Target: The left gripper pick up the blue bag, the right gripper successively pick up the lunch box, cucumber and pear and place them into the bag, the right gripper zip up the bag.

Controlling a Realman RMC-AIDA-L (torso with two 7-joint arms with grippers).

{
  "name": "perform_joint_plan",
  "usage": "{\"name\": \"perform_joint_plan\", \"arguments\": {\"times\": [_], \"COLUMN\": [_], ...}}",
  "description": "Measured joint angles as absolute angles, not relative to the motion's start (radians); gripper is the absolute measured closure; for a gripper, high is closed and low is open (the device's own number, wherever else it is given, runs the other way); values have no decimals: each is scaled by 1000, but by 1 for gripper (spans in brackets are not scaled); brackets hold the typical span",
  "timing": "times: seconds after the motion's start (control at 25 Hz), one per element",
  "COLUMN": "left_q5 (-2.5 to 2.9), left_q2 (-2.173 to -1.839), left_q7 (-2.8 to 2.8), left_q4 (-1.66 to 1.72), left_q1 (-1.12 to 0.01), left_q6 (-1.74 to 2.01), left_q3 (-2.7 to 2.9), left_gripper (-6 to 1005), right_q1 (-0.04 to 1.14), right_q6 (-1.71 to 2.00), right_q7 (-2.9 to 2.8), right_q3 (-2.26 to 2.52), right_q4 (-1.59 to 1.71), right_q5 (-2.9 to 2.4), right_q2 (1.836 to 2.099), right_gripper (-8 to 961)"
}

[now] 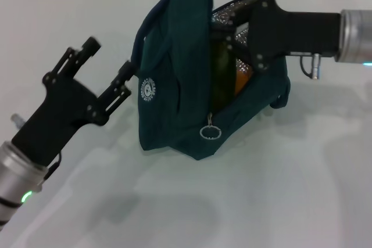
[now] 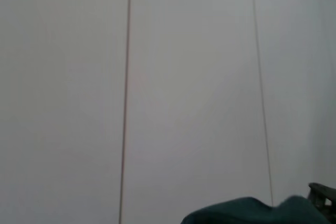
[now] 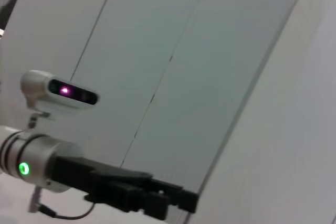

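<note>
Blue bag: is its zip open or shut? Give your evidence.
Open. The blue bag gapes along its zip, showing silver lining, the cucumber and the orange pear inside.

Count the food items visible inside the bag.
2: the cucumber and the pear beside it, both in the blue bag's opening. The lunch box may be hidden.

My left gripper (image 1: pixel 109 69), a matte black two-fingered claw of flat linkage bars dotted with small screws, is showing a silver ringed wrist where a green light is glowing, with a thin black cable looping beside it. My right gripper (image 1: pixel 232 32), another black claw on a blocky black forearm, is ending in a silver cuff with a small metal plug sticking out beneath.
</note>
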State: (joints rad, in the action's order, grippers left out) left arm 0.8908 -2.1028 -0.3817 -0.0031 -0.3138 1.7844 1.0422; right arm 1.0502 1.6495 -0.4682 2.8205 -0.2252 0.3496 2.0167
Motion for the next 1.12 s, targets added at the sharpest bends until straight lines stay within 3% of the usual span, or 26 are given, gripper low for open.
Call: {"name": "perform_joint_plan", "arguments": {"times": [0.4, 0.68, 0.92, 1.12], "left_q5": [898, 885, 875, 875], "left_q2": [-2098, -2098, -2099, -2098], "left_q7": [-389, -436, -446, -443], "left_q4": [6, 4, 7, 8], "left_q1": [-305, -389, -455, -498], "left_q6": [1839, 1832, 1825, 1807], "left_q3": [1100, 1101, 1100, 1101], "left_gripper": [232, 234, 234, 233], "right_q1": [1071, 985, 840, 810], "right_q6": [1545, 1592, 1636, 1678], "right_q7": [-467, -479, -482, -548], "right_q3": [2816, 2816, 2816, 2820], "right_q4": [-142, -141, -125, -115], "right_q5": [412, 589, 893, 945], "right_q2": [2019, 2017, 2017, 2010], "right_gripper": [917, 917, 917, 917]}}
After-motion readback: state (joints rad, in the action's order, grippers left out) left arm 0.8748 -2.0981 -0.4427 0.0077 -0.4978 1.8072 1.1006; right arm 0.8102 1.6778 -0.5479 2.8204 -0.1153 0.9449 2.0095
